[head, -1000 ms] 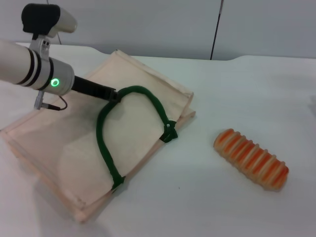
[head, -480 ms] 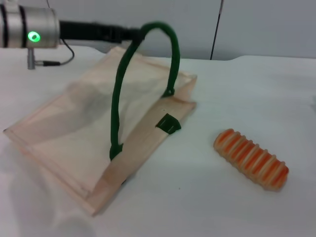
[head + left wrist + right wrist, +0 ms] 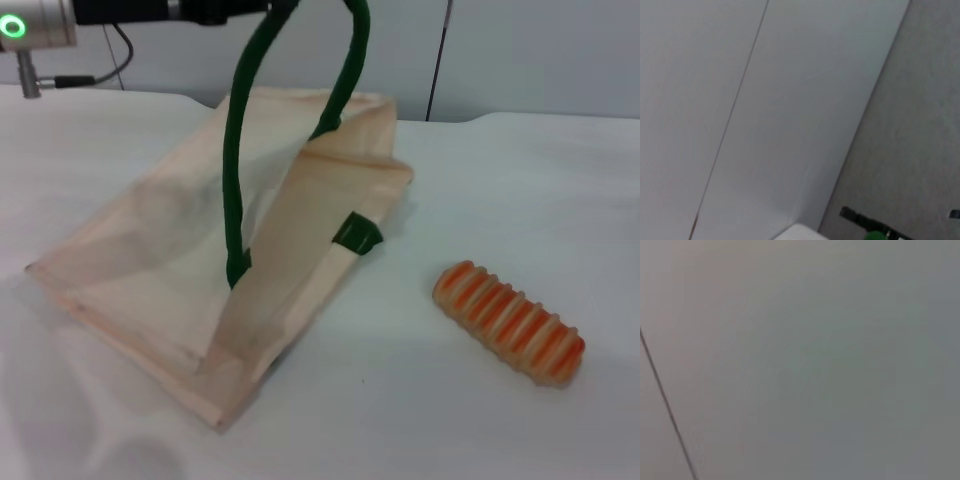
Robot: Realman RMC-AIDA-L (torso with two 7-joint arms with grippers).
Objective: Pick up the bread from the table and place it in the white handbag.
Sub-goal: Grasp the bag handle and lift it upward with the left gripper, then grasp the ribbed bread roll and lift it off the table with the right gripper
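Observation:
The bread point(image 3: 510, 322), a tan loaf with orange-red stripes, lies on the white table point(image 3: 500, 170) at the right. Left of it, the cream white handbag point(image 3: 150, 260) is pulled up by one dark green rope handle point(image 3: 237, 150), so its mouth gapes toward the bread. My left gripper point(image 3: 272, 8) is at the top edge of the head view, shut on that handle's top. The second handle is hidden; only a green tab point(image 3: 357, 234) on the lower side shows. The right gripper is out of view.
A pale wall with a dark vertical seam point(image 3: 437, 60) runs behind the table. The right wrist view holds only wall. In the left wrist view there is wall and a speck of green point(image 3: 873, 235).
My left gripper has risen from low over the flat bag to the top of the view, taking the green handle with it and opening the bag's upper side. The bread has not moved.

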